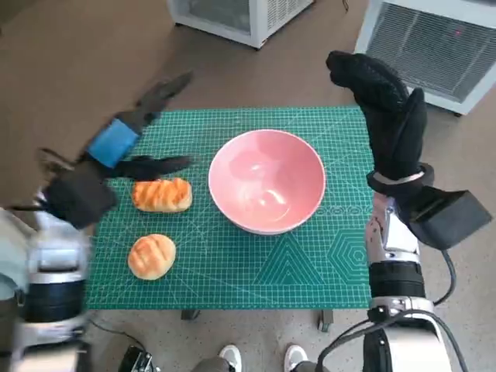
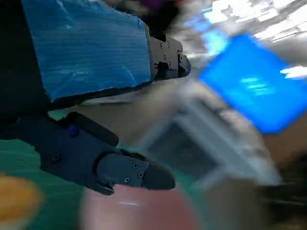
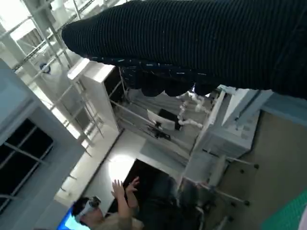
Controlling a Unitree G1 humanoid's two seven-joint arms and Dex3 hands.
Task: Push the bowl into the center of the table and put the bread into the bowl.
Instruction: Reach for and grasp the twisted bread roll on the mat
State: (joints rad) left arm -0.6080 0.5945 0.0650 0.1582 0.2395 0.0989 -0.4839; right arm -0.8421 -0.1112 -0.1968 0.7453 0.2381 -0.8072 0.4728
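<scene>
A pink bowl sits empty near the middle of the green cutting mat. Two bread rolls lie left of it: a long one and a round one nearer the front. My left hand hovers above the mat's left edge, just over the long roll, fingers spread and holding nothing. In the blurred left wrist view its fingers are apart, with the bowl and a roll below. My right hand stands raised beside the mat's right edge, open and empty; its glove covers the top of the right wrist view.
White appliances with grilles stand on the floor behind the table. A person's shoes show at the front edge. A person with raised hands appears in the right wrist view.
</scene>
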